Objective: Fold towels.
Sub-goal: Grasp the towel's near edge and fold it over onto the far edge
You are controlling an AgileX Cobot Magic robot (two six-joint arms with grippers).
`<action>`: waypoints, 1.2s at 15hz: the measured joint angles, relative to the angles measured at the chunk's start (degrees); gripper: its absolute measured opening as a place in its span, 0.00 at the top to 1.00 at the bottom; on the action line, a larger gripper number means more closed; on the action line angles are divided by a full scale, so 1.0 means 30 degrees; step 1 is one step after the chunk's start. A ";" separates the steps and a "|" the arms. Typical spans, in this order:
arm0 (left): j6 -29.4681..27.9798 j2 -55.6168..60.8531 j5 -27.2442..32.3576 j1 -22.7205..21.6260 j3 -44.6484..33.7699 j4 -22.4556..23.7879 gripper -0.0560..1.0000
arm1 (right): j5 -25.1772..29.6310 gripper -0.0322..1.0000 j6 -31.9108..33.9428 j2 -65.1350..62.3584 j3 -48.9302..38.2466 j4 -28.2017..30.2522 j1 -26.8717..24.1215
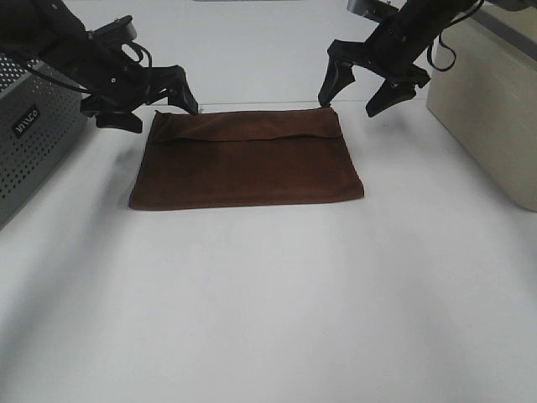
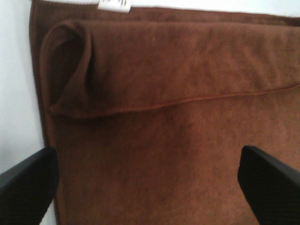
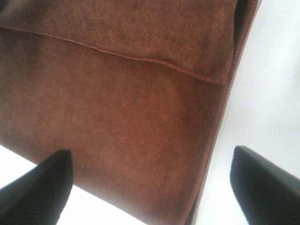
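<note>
L claw (image 1: pixel 159 116) & R claw (image 1: pixel 349 106) wide open, nothing held, by towel (image 1: pixel 247 159) far corners; tag (image 2: pixel 114 4) cut off.

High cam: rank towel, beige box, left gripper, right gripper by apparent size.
1. towel
2. beige box, partly cut off by the frame
3. left gripper and right gripper: look about alike, not ranked

The dark reddish-brown folded terry towel (image 1: pixel 247 164) lies on the white table (image 1: pixel 268 319), beyond its middle. The black left gripper (image 1: pixel 159 113) hangs at the towel's far-left corner and the black right gripper (image 1: pixel 348 102) at its far-right corner. A grey perforated metal box (image 1: pixel 33 143) stands at the left, a beige case (image 1: pixel 491 101) at the right.
</note>
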State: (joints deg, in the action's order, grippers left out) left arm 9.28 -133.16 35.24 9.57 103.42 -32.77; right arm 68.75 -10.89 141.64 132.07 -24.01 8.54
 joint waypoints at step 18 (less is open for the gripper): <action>-0.2349 0.2101 -0.0325 0.0000 -0.6322 0.2406 0.09 | -0.4832 0.17 -0.1203 -0.3419 -1.1593 -0.1184 0.0000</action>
State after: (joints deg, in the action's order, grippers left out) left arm 2.23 -126.85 34.26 9.57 84.45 -25.55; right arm 54.26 -14.50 131.38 97.29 -27.56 8.54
